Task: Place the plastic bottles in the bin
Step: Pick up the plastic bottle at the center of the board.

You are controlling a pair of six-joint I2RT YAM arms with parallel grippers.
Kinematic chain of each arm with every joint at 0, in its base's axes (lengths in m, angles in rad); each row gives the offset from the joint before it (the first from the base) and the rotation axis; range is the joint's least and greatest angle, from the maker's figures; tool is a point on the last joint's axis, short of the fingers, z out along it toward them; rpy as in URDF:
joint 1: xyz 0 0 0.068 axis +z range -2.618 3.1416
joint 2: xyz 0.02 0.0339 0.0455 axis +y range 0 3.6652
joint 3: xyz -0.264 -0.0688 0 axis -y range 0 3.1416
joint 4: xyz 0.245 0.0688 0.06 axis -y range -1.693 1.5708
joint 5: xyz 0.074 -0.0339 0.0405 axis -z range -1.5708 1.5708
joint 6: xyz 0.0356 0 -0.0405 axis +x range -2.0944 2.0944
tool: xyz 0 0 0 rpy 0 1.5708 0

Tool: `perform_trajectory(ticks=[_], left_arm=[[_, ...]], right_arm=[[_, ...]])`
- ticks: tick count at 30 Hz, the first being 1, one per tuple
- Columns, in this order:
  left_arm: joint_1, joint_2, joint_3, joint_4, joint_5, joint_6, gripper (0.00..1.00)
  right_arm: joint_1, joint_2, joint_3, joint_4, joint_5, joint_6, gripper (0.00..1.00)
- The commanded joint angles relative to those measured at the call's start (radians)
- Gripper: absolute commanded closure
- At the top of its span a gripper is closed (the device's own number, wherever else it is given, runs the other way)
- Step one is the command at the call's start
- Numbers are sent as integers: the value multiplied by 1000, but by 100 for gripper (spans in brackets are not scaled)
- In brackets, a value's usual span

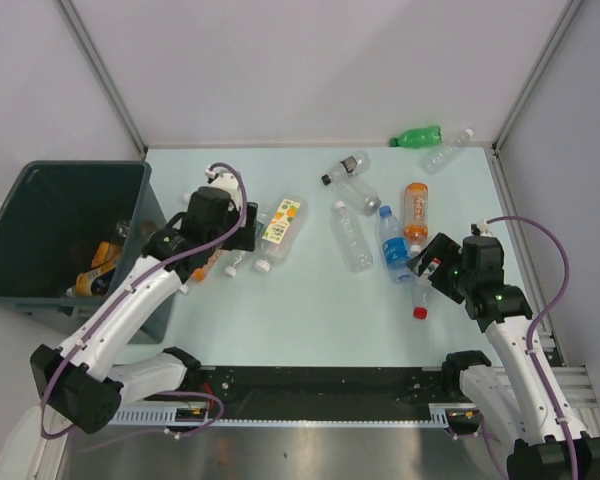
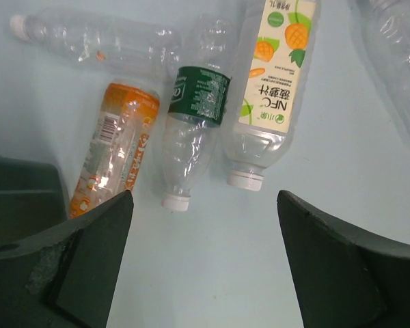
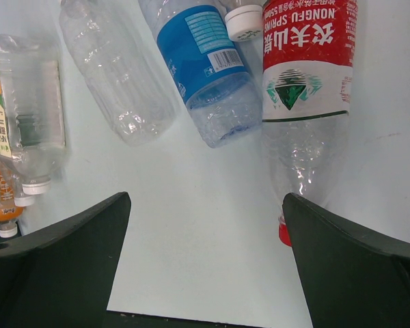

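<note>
Several plastic bottles lie on the pale table. My left gripper (image 1: pixel 218 240) (image 2: pixel 203 198) hangs open and empty just short of three of them: an orange bottle (image 2: pixel 113 147), a crushed green-label bottle (image 2: pixel 191 130) and a white-capped juice bottle (image 2: pixel 270 89) (image 1: pixel 278 232). My right gripper (image 1: pixel 430 262) (image 3: pixel 206 199) is open too. Its right finger stands beside the red cap of a red-label bottle (image 3: pixel 307 68) (image 1: pixel 420 300). A blue-label bottle (image 3: pixel 201 61) (image 1: pixel 393 245) lies beside that one. The dark bin (image 1: pixel 80 168) at the left holds an orange bottle (image 1: pixel 100 265).
More bottles lie farther back: a clear one (image 1: pixel 350 235), an orange one (image 1: pixel 416 210), a black-capped one (image 1: pixel 345 168), a green one (image 1: pixel 416 136) and a clear one (image 1: pixel 448 150) near the back wall. Walls close the table's rear and sides.
</note>
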Motion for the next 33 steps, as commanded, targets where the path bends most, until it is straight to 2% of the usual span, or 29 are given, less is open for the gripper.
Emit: perform_trajectory(ticks=[1,5,13,16,19,24,33], left_arm=[[-4,34,-78,89,-15,-87,10],[-3,110,-86,78,-23,-128,16],[-3,278,-34,117,-14,-209,21],[-4,296,-9,181,73,-208,22],[-4,307,-2,236,153,-190,18],[-4,384,76,230,149,-156,1],[-4,529,187,206,138,-121,0]], right_arm=[[-5,-12,11,8,-3,-14,0],[-5,-10,11,6,2,-12,0],[-5,-16,11,-1,5,-23,0],[-7,-21,11,-9,12,-32,0],[-10,-22,11,-15,14,-37,1],[-11,-24,12,-15,11,-37,0],[-14,-24,12,-18,9,-34,0]])
